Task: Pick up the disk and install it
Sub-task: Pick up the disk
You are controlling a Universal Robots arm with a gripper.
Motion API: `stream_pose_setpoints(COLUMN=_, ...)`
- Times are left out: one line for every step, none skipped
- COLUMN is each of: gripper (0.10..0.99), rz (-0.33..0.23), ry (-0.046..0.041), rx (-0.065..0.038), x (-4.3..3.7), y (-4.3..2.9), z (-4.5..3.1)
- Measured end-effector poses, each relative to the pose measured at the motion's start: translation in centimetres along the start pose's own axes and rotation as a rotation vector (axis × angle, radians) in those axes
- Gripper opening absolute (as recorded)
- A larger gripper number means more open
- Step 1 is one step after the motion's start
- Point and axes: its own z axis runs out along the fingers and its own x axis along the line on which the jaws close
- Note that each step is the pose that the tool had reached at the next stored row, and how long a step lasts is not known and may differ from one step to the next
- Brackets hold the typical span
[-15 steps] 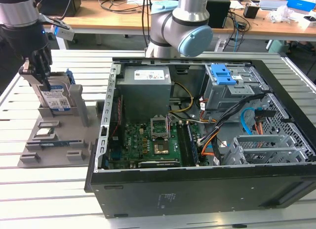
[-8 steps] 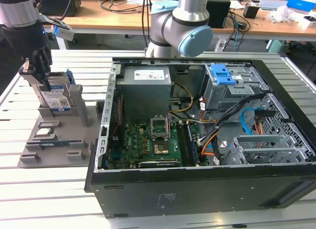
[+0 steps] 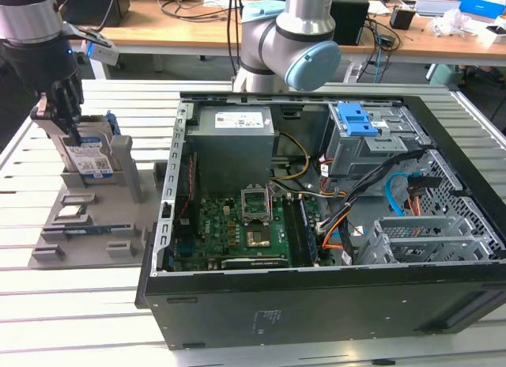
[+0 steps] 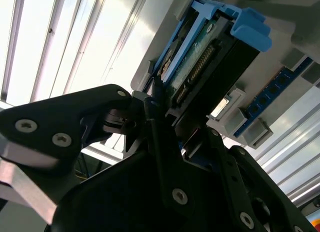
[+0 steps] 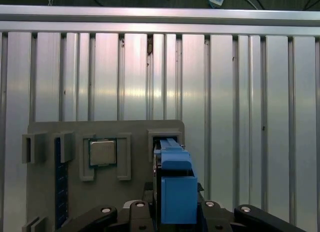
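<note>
The disk [image 3: 91, 157] is a silver drive with a blue-and-white label and a blue frame. It stands on edge in a slot of the grey holder [image 3: 87, 225] at the exterior view's left. My gripper [image 3: 69, 126] comes down on its upper end, one finger on each flat side. In the second wrist view the fingers [image 4: 152, 117] press against the disk [image 4: 200, 67] near its connector row. In the first wrist view the blue frame of the disk [image 5: 176, 184] sits between the gripper's [image 5: 175, 214] jaws. The gripper is shut on the disk.
An open computer case [image 3: 316, 225] lies beside the holder, with motherboard, cables, a blue latch plate [image 3: 360, 122] on a grey cage and a metal drive bay [image 3: 427, 236]. A small square chip [image 5: 102, 152] sits in the holder. The arm's base [image 3: 285, 35] stands behind the case.
</note>
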Motion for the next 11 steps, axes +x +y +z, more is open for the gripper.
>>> stream_pose_setpoints(gripper=0.365, rz=0.000, ry=0.0001, rx=0.000, x=0.00, y=0.01, z=-0.11)
stream_pose_setpoints(gripper=0.365, rz=0.000, ry=0.0002, rx=-0.001, x=-0.01, y=0.01, z=-0.17)
stream_pose_setpoints(gripper=0.365, rz=0.000, ry=0.0001, rx=0.000, x=-0.01, y=0.01, z=-0.22)
stream_pose_setpoints(gripper=0.365, rz=0.000, ry=0.0003, rx=-0.001, x=-0.01, y=0.02, z=-0.37)
stream_pose_setpoints(gripper=0.365, rz=0.000, ry=0.0003, rx=0.000, x=-0.02, y=0.02, z=-0.50)
stream_pose_setpoints(gripper=0.365, rz=0.000, ry=0.0003, rx=-0.001, x=-0.02, y=0.03, z=-0.67)
stream_pose_setpoints(gripper=0.365, rz=0.000, ry=0.0003, rx=-0.001, x=-0.03, y=0.03, z=-0.77)
stream_pose_setpoints(gripper=0.365, rz=0.000, ry=0.0003, rx=0.000, x=-0.04, y=0.04, z=-0.93)
stream_pose_setpoints(gripper=0.365, rz=0.000, ry=0.0003, rx=-0.001, x=-0.05, y=0.05, z=-1.19)
stream_pose_setpoints(gripper=0.365, rz=0.000, ry=0.0002, rx=0.000, x=-0.06, y=0.06, z=-1.35)
stream_pose_setpoints(gripper=0.365, rz=0.000, ry=0.0003, rx=-0.001, x=-0.07, y=0.06, z=-1.53)
